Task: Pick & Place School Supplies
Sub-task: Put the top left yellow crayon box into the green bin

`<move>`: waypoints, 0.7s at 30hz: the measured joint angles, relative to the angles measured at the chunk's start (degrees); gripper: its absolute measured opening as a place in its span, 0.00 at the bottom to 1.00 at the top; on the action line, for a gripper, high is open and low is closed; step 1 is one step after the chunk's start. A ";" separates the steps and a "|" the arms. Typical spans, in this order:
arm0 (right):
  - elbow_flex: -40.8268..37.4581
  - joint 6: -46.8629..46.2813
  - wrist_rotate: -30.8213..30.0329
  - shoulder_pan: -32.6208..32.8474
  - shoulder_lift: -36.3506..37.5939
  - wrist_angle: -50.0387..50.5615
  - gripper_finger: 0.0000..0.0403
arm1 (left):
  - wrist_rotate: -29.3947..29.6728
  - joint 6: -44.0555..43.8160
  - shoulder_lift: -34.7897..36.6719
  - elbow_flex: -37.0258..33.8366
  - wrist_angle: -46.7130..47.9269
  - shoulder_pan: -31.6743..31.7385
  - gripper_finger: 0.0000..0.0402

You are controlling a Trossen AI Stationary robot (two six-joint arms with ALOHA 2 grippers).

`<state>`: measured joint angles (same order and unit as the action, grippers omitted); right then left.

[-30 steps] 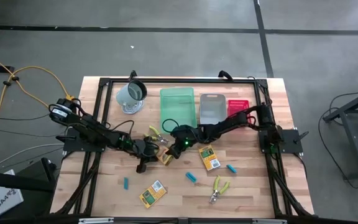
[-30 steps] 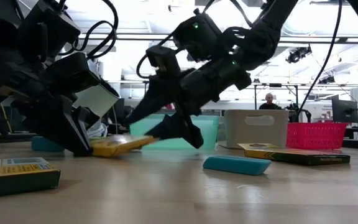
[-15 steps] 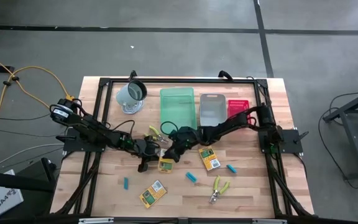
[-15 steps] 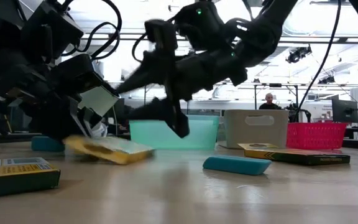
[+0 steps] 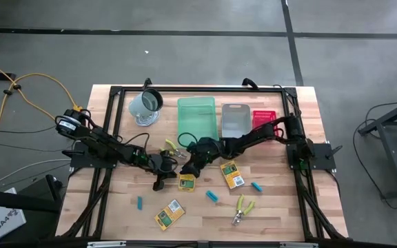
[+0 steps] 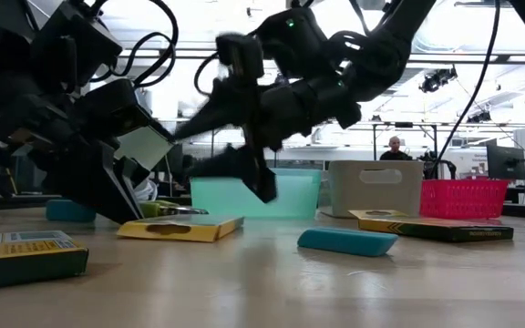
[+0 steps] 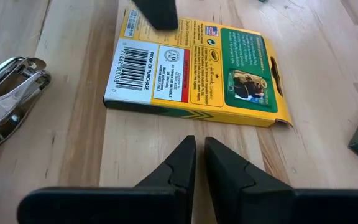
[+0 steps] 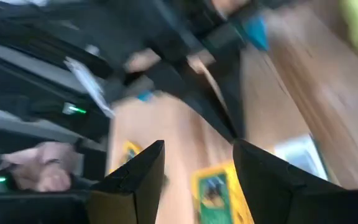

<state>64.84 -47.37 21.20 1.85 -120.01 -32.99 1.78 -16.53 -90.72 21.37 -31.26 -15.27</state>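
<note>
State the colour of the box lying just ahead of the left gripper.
Yellow box with a green printed panel; clearest in the left wrist view.

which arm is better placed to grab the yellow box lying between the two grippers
Right, probably: the right gripper hangs just above the yellow box with jaws partly open; the left gripper sits beside it, jaws nearly closed.

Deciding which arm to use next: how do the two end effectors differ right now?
The left end effector is nearly shut, empty, low just short of the yellow box. The right end effector is partly open, empty, raised above the table beside that box. Both are dark two-finger units, holding nothing.
</note>
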 joint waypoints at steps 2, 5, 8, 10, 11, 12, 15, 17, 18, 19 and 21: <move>0.02 1.00 3.08 -0.53 0.00 -2.02 0.45 | -0.32 0.00 -0.03 -0.11 -0.62 -0.44 0.09; 0.00 0.72 6.21 -0.71 0.00 -3.23 0.45 | -0.50 0.04 -0.04 -0.15 -1.19 -1.38 0.09; 0.00 0.64 6.49 -0.26 0.00 -3.15 0.45 | -0.38 0.54 -0.04 -0.15 -1.23 -2.08 0.09; 0.00 -0.03 7.73 0.05 0.00 -3.33 0.45 | -0.35 0.70 -0.04 -0.15 -1.29 -2.43 0.09; 0.00 -1.11 8.28 0.13 0.07 -3.41 0.45 | -0.37 0.70 -0.04 -0.15 -1.35 -2.59 0.09; -0.02 -2.25 9.39 0.09 0.31 -3.29 0.45 | -0.41 0.70 -0.06 -0.15 -1.39 -2.79 0.09; -0.07 -5.03 12.99 0.39 1.23 -3.73 0.43 | -0.87 0.70 -0.07 -0.15 -1.52 -3.37 0.09; -0.10 -5.51 13.90 1.08 2.23 -2.90 0.40 | -1.24 0.66 0.08 -0.15 -1.52 -3.85 0.09; -0.11 -5.41 13.89 1.61 2.78 -2.91 0.39 | -1.42 0.51 0.13 -0.15 -1.49 -4.05 0.09; -0.11 -5.10 13.70 2.22 3.34 -3.15 0.37 | -1.47 0.25 0.13 -0.15 -1.51 -4.20 0.09; -0.09 -3.93 13.03 3.27 4.67 -2.49 0.34 | -1.53 0.08 0.39 -0.15 -1.37 -4.67 0.09</move>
<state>64.75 -51.30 34.23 5.12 -115.33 -35.48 0.25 -16.45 -90.33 21.21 -32.63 -19.94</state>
